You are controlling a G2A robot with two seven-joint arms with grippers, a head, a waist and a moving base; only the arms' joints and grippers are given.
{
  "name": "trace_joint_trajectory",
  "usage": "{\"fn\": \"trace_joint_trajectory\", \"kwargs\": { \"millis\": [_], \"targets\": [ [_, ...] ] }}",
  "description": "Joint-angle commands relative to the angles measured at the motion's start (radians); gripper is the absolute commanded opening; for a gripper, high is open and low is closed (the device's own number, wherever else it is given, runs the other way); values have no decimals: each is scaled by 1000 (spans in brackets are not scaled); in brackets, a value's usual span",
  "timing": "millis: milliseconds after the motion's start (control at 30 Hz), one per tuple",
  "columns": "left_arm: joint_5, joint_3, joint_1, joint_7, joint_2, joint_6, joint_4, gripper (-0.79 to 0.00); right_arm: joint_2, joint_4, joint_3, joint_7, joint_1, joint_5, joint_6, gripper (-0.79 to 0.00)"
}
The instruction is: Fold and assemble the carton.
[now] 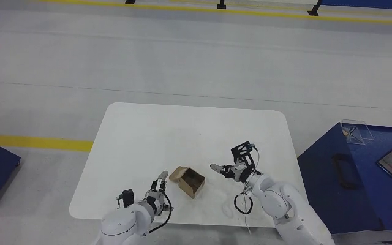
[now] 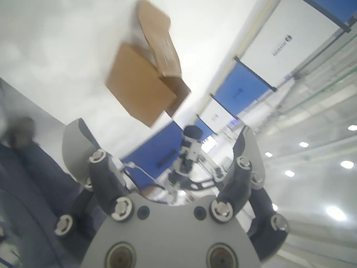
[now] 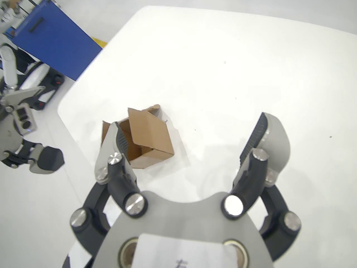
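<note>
One small brown carton (image 1: 188, 181) sits on the tabletop (image 1: 184, 128), close to the edge nearest the robot and roughly midway along it. It is plain cardboard, partly formed into a box. Its walls stand up and its mouth is open, showing a darker inside. Its flaps are unfolded and loose, and one sticks out on the side toward the left arm. It sits skewed to the table edges.

The carton lies between the two grippers and touches neither. The left gripper (image 2: 163, 125) is just beside it, near the same edge, with its fingers spread wide and nothing in them. The right gripper (image 3: 189, 120) is on the carton's other side, a little farther off, facing the open mouth. It is also wide open and holds nothing.
</note>
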State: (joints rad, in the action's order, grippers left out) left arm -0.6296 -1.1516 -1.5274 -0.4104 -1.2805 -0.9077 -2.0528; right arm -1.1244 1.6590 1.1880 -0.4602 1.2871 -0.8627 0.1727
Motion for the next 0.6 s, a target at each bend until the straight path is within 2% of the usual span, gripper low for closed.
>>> {"fn": "trace_joint_trajectory", "kwargs": {
  "millis": [0,33,233,567],
  "targets": [
    [91,54,31,-22,-1,-81,27,0,-3,-17,-19,-11,-10,-7,3,0],
    [111,82,45,-26,-3,-105,50,0,-5,-26,-30,-14,-15,-11,4,0],
    [189,228,122,-92,-26,-105,174,0,-17,-71,-85,-16,-36,-34,6,0],
    [155,274,159,-148,-61,-105,209,0,-36,-128,-136,20,-77,-26,7,0]
  ]
}}
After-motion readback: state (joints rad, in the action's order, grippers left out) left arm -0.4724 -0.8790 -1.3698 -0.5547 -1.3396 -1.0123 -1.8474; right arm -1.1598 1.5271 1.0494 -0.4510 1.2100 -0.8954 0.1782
